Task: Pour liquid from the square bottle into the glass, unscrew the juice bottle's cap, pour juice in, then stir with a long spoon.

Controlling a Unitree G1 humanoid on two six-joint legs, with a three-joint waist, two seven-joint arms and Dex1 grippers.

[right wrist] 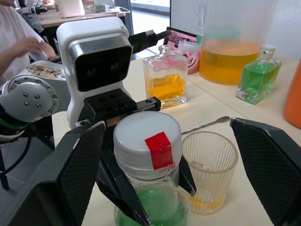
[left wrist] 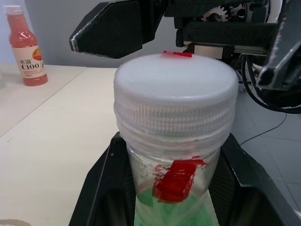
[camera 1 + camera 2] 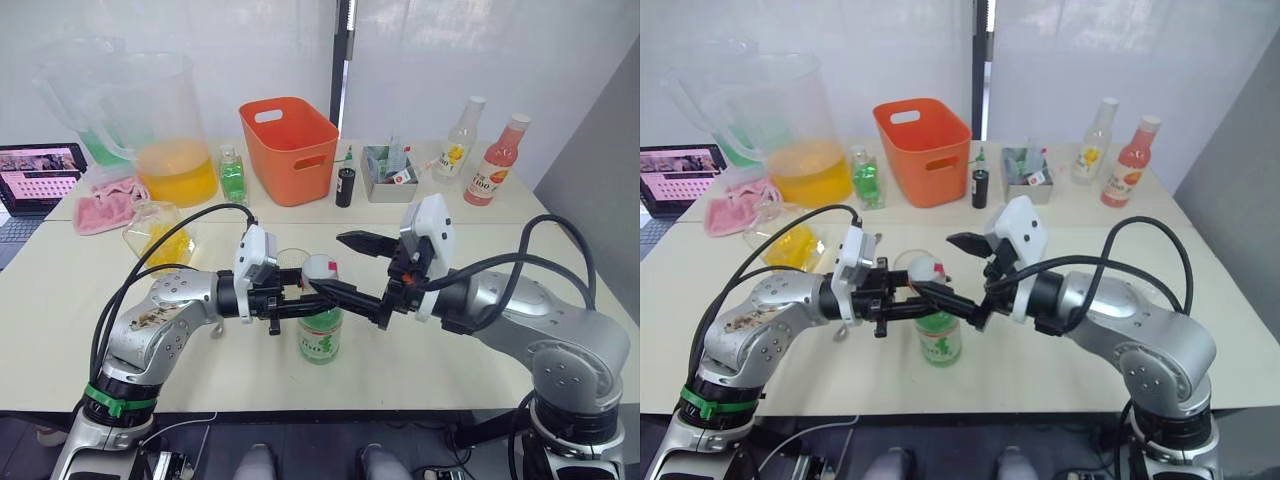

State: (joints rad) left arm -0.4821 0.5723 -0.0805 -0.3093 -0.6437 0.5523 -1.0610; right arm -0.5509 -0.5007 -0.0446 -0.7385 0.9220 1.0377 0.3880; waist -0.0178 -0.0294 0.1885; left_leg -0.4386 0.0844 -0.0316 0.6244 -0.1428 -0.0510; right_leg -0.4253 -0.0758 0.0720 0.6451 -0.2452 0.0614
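- The juice bottle [image 3: 320, 335] stands upright near the front middle of a pale table [image 3: 520, 350], with pale green juice [image 1: 153, 205] inside and its white cap [image 3: 320, 268] on.
- The left gripper [image 3: 300, 300] is clamped around the bottle's neck just under the cap. One black finger sits on each side, which looks meant to stop the bottle turning.
- The right gripper [image 3: 345, 268] comes in from the opposite side with its two fingers spread wide. One finger is above and behind the cap, the other low beside it, and neither touches it.
- Judging by this stance, the step in hand is unscrewing the cap, and the right fingers need to close on it before any twist.
- The glass [image 1: 209, 172] stands just beside the bottle, close enough for a short pour. A shallow layer of yellow-orange liquid [image 1: 203, 203] lies in its bottom, so the first pour seems done.
- The square bottle [image 1: 165, 77] sits upright further back toward the robot's left, well apart from the grippers, with yellow contents in it.
- The long spoon [image 1: 207, 124] lies flat on the table between the glass and the square bottle, untouched.
- Along the back are a large jug of orange liquid [image 3: 165, 130], a small green bottle [image 3: 232, 177], an orange basket [image 3: 290, 145] and a pink drink bottle [image 3: 497, 160].
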